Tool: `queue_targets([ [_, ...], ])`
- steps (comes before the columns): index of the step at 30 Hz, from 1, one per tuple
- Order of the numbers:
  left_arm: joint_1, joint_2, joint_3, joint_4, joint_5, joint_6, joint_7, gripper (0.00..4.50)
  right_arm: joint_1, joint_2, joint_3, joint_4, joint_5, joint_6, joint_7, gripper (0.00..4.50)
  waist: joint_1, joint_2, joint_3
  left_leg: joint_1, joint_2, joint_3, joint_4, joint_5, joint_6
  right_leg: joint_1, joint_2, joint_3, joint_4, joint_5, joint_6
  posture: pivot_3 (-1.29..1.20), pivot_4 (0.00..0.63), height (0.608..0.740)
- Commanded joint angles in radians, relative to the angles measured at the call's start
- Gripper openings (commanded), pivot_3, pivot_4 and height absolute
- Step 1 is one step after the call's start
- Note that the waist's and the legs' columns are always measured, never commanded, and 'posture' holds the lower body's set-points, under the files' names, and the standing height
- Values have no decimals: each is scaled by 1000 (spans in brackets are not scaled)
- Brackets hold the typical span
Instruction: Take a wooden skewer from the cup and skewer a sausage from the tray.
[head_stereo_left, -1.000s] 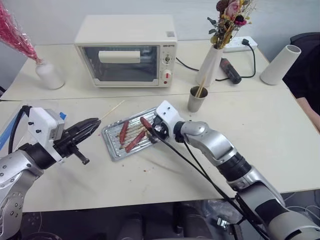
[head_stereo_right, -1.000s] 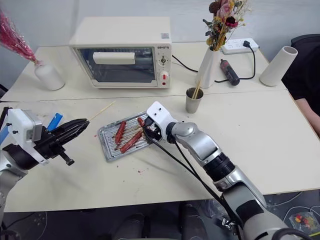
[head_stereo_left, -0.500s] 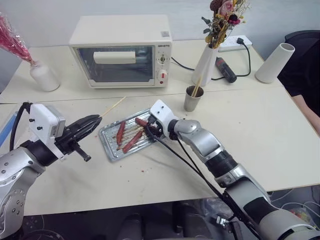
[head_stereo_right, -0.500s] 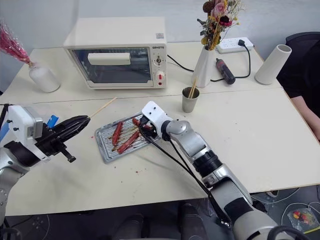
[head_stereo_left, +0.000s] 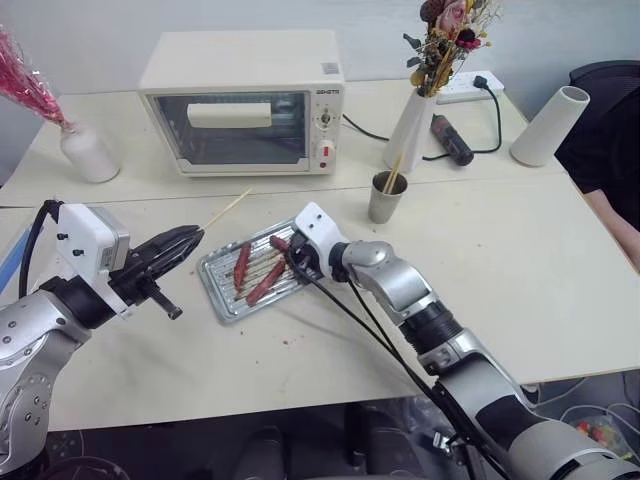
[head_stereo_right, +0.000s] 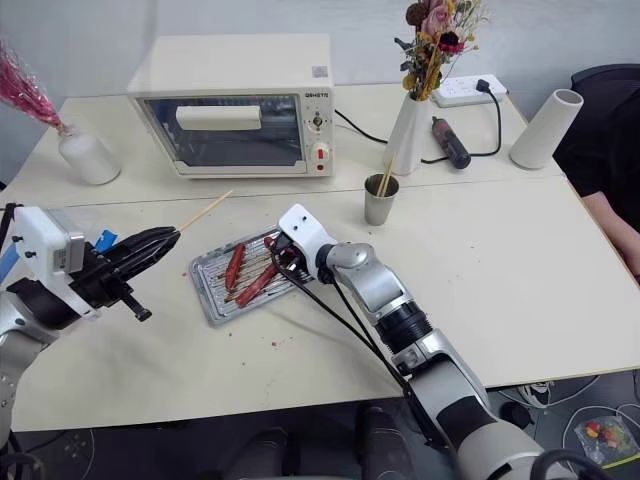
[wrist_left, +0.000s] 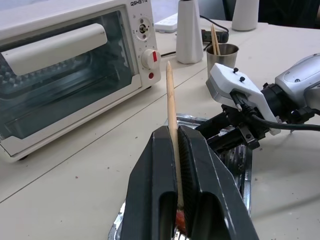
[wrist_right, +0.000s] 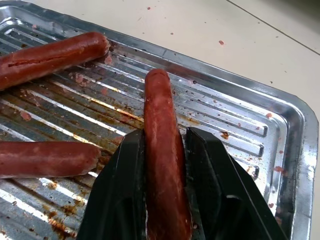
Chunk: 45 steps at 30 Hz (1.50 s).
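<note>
Sausage (wrist_right: 162, 150), slim, reddish-brown (faintly wrinkled skin), lies lengthwise between the right gripper's (wrist_right: 165, 200) fingers, pinched, over the ribbed tray (wrist_right: 280, 125). Left gripper (wrist_left: 176, 200) is pinching a nearly level wooden skewer (wrist_left: 171, 105).

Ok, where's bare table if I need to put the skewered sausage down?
Bare tabletop lies right of the cup, toward the white cylinder, and along the near edge below the tray. It is crowded around the oven and flower vase.
</note>
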Motion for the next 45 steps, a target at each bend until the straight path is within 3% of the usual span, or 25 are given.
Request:
queue_targets([
  [1, -12, 12, 0, 2, 6, -25, -1, 0, -19, 20, -26, -2, -7, -6, 12, 964, 0, 0, 0, 0, 0, 0, 0, 0, 0, 0, 0, 0, 0, 0, 0, 0, 150, 740],
  [3, -17, 13, -4, 7, 8, -25, -1, 0, -18, 23, -32, -1, -12, -4, 13, 458, 0, 0, 0, 0, 0, 0, 0, 0, 0, 0, 0, 0, 0, 0, 0, 0, 150, 740],
  [10, -23, 18, -26, 31, 7, -34, -17, 0, -41, 1, -86, -87, 31, 18, 94, 458, 0, 0, 0, 0, 0, 0, 0, 0, 0, 0, 0, 0, 1, 0, 0, 0, 150, 740],
  [13, -25, 36, -42, 41, -8, -29, -57, 0, -60, -97, -113, -203, 99, 29, 264, 458, 2, 1, 1, 0, 0, 0, 0, 0, 0, 0, 0, 0, 0, 0, 0, 0, 150, 740],
  [20, -33, 144, -101, 90, -26, -43, -260, 0, -60, -468, -169, -405, 299, 45, 764, 458, 7, 2, 1, -1, -1, 0, 0, -3, 4, 1, 2, -9, -3, 0, 0, 0, 150, 740],
  [25, -75, 191, -152, 118, -29, -59, -365, 0, -10, -631, -198, -465, 364, 10, 960, 458, 5, 3, 2, -1, 0, 2, 0, -3, 4, 1, 2, -9, -4, 0, 1, 0, 150, 740],
  [35, -170, 188, -249, 115, -27, -69, -436, 0, 55, -674, -239, -526, 400, 40, 924, 458, 7, 4, 2, 3, -1, 4, 2, -2, 2, 1, 3, -7, -1, 0, 0, 0, 150, 740],
  [45, -194, 194, -249, 109, -38, -59, -448, 0, 90, -688, -227, -531, 375, 21, 910, 458, 8, 4, 2, 3, -2, 3, 2, -1, 2, 1, 3, -7, 0, 0, 0, 0, 150, 740],
])
